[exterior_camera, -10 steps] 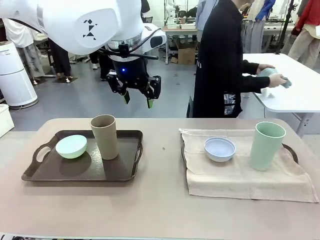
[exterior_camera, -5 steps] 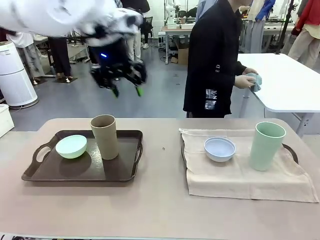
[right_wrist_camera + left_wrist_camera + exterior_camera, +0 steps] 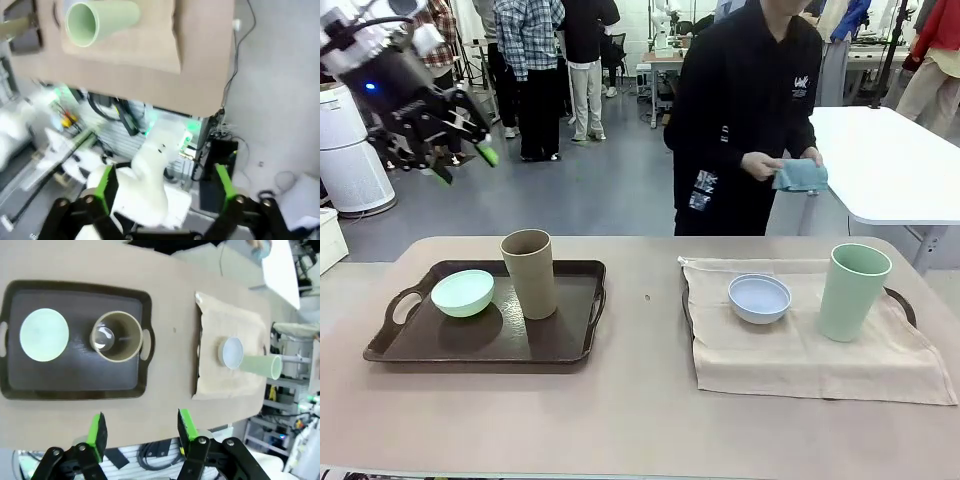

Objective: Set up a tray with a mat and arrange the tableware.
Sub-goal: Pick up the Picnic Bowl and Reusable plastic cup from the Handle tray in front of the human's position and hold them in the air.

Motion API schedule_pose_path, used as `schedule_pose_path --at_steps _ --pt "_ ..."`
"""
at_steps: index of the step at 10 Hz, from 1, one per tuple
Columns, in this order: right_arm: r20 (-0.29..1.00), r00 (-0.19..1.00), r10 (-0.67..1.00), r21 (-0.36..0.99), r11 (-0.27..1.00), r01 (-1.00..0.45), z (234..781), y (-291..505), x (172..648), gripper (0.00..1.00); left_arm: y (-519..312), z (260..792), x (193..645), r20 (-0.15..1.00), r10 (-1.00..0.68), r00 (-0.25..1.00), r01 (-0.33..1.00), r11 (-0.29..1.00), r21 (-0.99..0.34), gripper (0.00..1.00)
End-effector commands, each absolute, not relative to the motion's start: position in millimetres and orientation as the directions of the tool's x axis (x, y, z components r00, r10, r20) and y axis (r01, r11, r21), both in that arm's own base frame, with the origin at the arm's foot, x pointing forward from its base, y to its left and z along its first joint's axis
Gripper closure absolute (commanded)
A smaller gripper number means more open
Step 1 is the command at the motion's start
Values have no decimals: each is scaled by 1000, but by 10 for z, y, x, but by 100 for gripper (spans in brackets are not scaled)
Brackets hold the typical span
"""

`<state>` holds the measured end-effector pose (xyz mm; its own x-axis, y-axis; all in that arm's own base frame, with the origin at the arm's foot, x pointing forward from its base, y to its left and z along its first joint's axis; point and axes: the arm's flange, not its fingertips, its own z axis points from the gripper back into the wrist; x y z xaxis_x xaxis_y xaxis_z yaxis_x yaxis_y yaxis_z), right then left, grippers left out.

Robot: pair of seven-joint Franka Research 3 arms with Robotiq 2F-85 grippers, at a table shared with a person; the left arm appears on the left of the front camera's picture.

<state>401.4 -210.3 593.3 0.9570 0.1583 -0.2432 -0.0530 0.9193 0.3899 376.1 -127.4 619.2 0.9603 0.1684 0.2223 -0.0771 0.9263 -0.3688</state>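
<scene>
The left hand (image 3: 465, 165), black with green pads, hung high over the robot's left end of the beige counter (image 3: 640, 420). Its jaws stood apart with nothing between them, as the left wrist view (image 3: 140, 427) confirmed. Below it, and somewhat toward the robot's right, lay the dark brown plastic tray with cut-out handles (image 3: 550, 335). On that tray stood the tall tan brown handleless cup (image 3: 530, 272), upright with its long axis vertical, so the wrist camera looked almost straight down into its mouth (image 3: 117, 336). Just beside the cup, on the side nearer the tray's left handle, sat the small mint green round bowl (image 3: 462, 292), apart from the cup.

Well apart, across a bare stretch of counter, the beige cloth mat (image 3: 790, 365) lay over a second tray. It carried the small pale bluish white bowl (image 3: 759, 297) and the tall pale green cup (image 3: 853, 292), also upright. The right hand (image 3: 165, 182) was likewise spread and empty, looking past the counter's edge with the pale green cup near the top of its view.

By position the left arm was the nearer one for the tan cup and mint bowl, and any grasp would probably need a descent from above.
</scene>
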Motion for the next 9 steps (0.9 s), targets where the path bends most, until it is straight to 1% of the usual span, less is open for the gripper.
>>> schedule_pose_path --at_steps 1,2,3,4,5,6,7,8,9 --pt "-258 960 106 379 925 -1 5898 -2189 4007 3 -1102 6211 3752 226 195 954 -99 921 -378 26" --pt "-287 927 -242 406 846 346 5857 -2362 4126 3 -977 6180 3841 145 269 952 -162 846 -508 26" --pt "-234 856 -461 362 776 517 5787 -2587 4152 3 -710 6161 3899 91 315 945 -214 801 -559 26" --pt "-221 802 -555 429 683 591 5720 -2801 4112 3 -460 6151 3880 60 360 931 -261 771 -581 26" --pt "-199 800 -567 485 652 583 5665 -2912 4010 3 -236 6157 3761 79 386 919 -272 767 -582 26" --pt "-256 922 -289 388 843 372 5754 -2726 4035 3 -672 6173 3895 106 321 941 -220 819 -529 26" --pt "-256 922 -289 388 843 372 5754 -2726 4035 3 -672 6173 3895 106 321 941 -220 819 -529 26" --pt "-246 865 -437 426 753 502 5676 -3047 3966 3 -288 6184 3870 78 376 923 -272 783 -559 26" --pt "-161 865 -475 456 741 492 5698 -3023 4065 3 -290 6118 3875 55 325 944 -225 757 -614 26"
